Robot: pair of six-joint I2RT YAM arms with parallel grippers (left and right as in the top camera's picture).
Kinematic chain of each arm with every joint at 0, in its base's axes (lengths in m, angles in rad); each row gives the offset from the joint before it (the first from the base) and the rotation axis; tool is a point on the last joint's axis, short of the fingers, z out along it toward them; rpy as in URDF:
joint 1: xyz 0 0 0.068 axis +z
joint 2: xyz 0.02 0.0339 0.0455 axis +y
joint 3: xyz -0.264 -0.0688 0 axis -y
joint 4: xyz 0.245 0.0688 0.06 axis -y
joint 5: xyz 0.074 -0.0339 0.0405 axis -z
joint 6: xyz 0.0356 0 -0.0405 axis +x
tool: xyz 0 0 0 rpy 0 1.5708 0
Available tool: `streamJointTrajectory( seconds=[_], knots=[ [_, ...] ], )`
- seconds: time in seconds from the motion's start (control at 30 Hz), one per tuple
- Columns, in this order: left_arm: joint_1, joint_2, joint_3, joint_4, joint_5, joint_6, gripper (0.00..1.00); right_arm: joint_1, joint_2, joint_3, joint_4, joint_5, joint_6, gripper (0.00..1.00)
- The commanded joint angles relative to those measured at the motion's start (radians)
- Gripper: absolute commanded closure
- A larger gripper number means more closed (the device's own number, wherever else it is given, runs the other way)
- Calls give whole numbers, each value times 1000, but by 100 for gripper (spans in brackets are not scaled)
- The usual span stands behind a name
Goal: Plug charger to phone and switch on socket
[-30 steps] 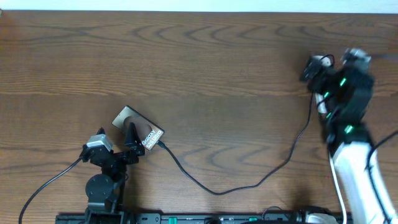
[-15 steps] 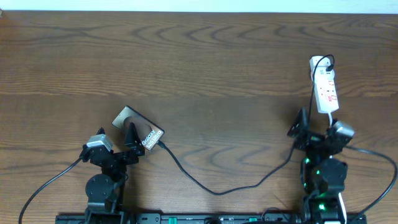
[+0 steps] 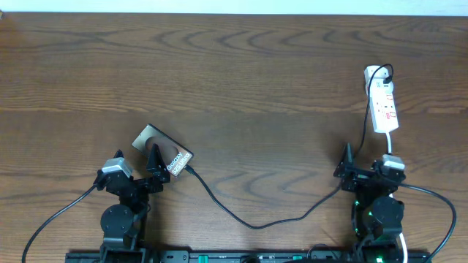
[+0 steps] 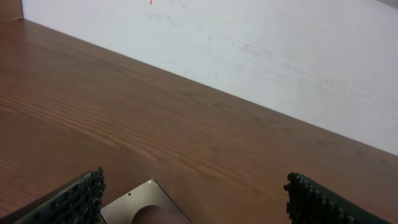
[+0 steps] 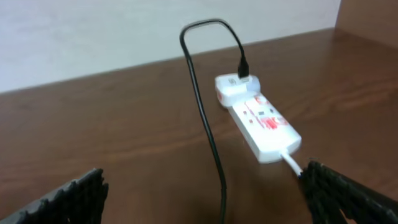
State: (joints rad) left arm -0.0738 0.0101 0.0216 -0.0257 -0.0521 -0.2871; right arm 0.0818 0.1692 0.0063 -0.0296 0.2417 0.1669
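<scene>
Up front, both grippers gape.
Left gripper (image 3: 155, 169) over phone (image 3: 162, 152) (charger cable (image 3: 248, 223) at its end); right gripper (image 3: 368, 164) faces power strip (image 3: 383, 106).

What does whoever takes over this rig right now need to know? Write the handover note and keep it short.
Left tool: open, holding nothing, over the near end of the phone.
Right tool: open, empty, pointing at the socket but short of it.
Charger: runs from the white adapter at the socket's far end across the table to the phone.
Done: the plug looks seated in the phone's edge, though it is too small to be sure.
Left: confirm the plug. The socket's switch position cannot be read, so check it and switch it on if needed.
</scene>
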Motion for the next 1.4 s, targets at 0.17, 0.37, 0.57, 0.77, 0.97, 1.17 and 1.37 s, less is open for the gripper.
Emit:
streamJointTrajectory(
  seconds=[0.17,0.37,0.57,0.77,0.97,1.17,1.37],
  knots=[
    [-3,-6,-18,-42,-19,14,9,10,-140,-1,-23,10,-26,1],
    [-3,-6,-18,-42,-19,14,9,11,-164,-1,-24,6,-26,1],
    [-3,-6,-18,-42,-19,14,9,11,-164,-1,-23,6,-26,1],
    [-3,-6,-18,-42,-19,14,9,10,-164,-1,-23,7,-26,1],
    [-3,-6,-18,-42,-19,14,8,10,-164,-1,-23,7,-26,1],
    [-3,-6,-18,-42,-19,14,9,10,-164,-1,-23,7,-26,1],
    [-3,-6,-18,-42,-19,14,9,10,-164,-1,-23,7,-26,1]
  ],
)
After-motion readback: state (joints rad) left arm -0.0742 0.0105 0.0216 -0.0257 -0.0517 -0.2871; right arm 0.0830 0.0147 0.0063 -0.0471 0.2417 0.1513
